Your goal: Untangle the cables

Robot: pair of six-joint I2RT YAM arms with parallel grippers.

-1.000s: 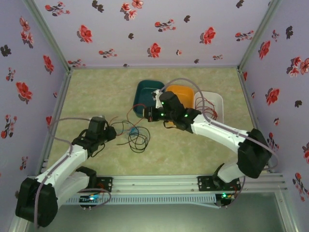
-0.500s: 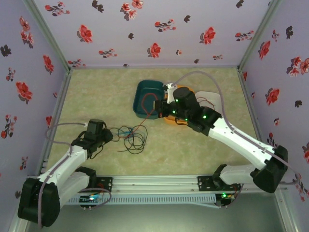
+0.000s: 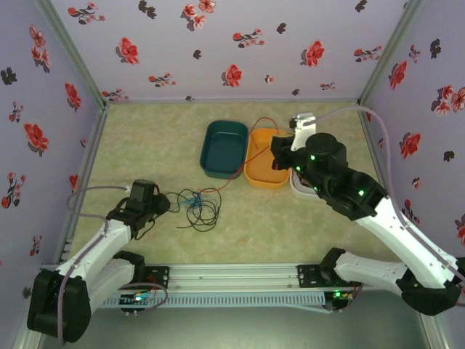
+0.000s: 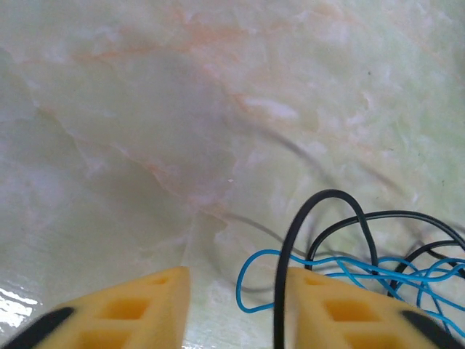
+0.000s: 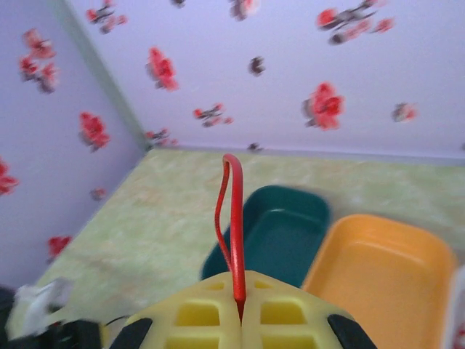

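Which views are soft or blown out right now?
Right wrist: whole frame smeared, wall flowers and the teal tray soft, though the red cable pinched in the right gripper reads fine. Left wrist: blue cable sharp, yellow fingers out of focus, small glare patch on the table. Top external: even light, sharp.

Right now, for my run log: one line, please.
right gripper: shut on red cable; left gripper: open at black cable and blue cable

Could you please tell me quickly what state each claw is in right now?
The left claw is open; a black cable lies in its gap.
The right claw is closed on the red cable.
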